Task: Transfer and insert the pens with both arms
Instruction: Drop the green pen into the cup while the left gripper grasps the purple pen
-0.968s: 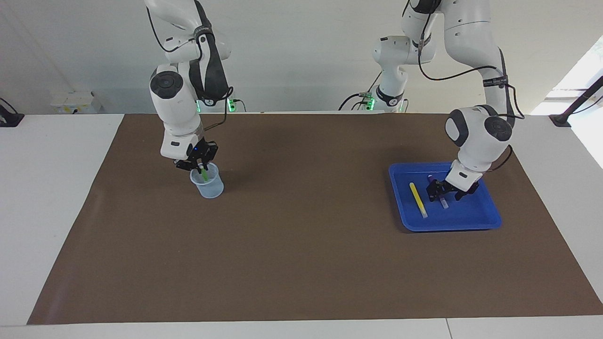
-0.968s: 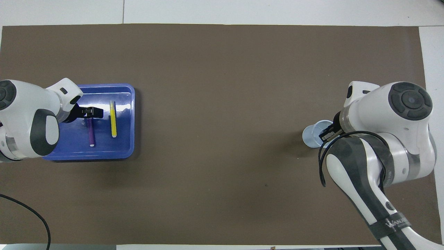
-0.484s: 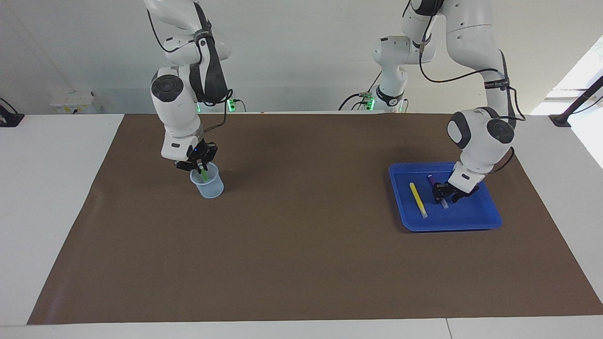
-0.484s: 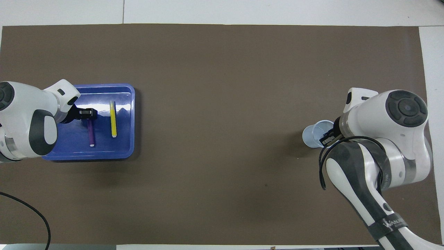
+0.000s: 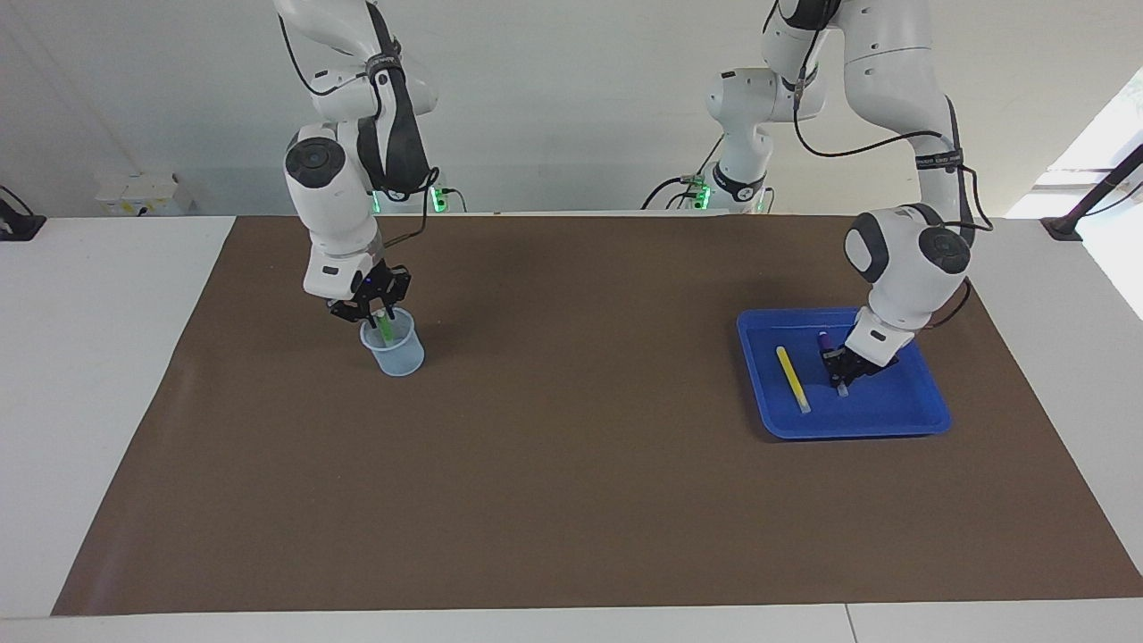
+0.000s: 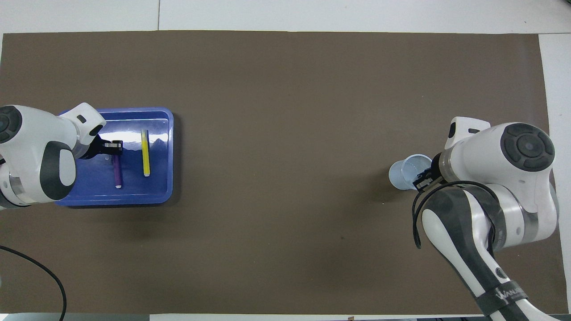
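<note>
The purple pen (image 5: 823, 339) lies in the blue tray (image 5: 893, 420), beside the yellow pen (image 5: 791, 379). My left gripper (image 5: 844, 371) is down in the tray, shut on the purple pen near its pale cap end. From overhead the left gripper (image 6: 117, 148) covers one end of the purple pen (image 6: 117, 171), next to the yellow pen (image 6: 145, 153). The green pen (image 5: 386, 329) stands tilted in the clear cup (image 5: 393, 353). My right gripper (image 5: 373, 311) is open just above the cup, around the pen's top. In the overhead view the green pen is hidden.
The tray (image 6: 156, 191) sits toward the left arm's end of the brown mat (image 5: 571, 464), the cup (image 6: 403, 174) toward the right arm's end. A black cable (image 6: 40, 272) lies at the table corner near the left arm.
My left gripper has lowered onto the purple pen and its fingers have come together on it. My right gripper has lowered slightly toward the cup, and the green pen stays in the cup.
</note>
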### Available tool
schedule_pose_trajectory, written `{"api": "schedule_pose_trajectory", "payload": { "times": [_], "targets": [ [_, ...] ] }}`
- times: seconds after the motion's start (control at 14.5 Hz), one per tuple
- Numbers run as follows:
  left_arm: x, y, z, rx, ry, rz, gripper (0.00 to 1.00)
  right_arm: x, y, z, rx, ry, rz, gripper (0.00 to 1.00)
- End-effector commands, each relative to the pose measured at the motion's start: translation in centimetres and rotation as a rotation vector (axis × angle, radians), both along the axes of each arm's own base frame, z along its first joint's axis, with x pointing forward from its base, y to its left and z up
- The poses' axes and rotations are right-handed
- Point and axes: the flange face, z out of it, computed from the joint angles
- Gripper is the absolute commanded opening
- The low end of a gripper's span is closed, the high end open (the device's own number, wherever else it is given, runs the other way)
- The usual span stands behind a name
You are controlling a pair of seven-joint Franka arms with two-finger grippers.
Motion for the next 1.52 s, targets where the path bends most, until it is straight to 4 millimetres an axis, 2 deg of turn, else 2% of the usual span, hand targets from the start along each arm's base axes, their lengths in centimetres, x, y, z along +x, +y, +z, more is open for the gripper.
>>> {"api": "schedule_pose_trajectory", "payload": {
  "times": [0.0,0.21,0.48,0.69,0.97,1.17,1.24,1.45],
  "targets": [
    [-0.4,0.5,-0.4,0.015,-0.002,-0.005,0.00,0.1,-0.6,0.5,-0.013,-0.009,0.024,1.00],
    [-0.1,0.6,0.1,0.011,0.019,0.005,0.00,1.1,-0.6,3.2,-0.014,0.003,0.018,1.00],
    [1.4,-0.2,3.8,-0.041,0.100,0.049,0.00,1.8,0.4,6.4,0.002,0.005,0.016,1.00],
    [1.6,-1.0,6.0,-0.050,0.161,0.154,0.00,2.1,2.2,8.3,0.187,0.001,-0.062,1.00],
    [1.3,-4.1,8.8,-0.154,0.270,0.460,0.00,1.9,4.0,9.4,0.425,0.066,-0.207,1.00],
    [1.0,-6.0,11.2,-0.255,0.373,0.683,0.00,1.8,5.3,10.1,0.566,0.129,-0.402,1.00],
    [0.5,-8.1,11.7,-0.263,0.422,0.780,0.00,1.7,5.9,10.5,0.605,0.159,-0.486,1.00],
    [-0.4,-12.3,12.6,-0.232,0.504,1.065,0.00,1.0,9.2,12.0,0.689,0.272,-0.740,1.00]
  ]
}}
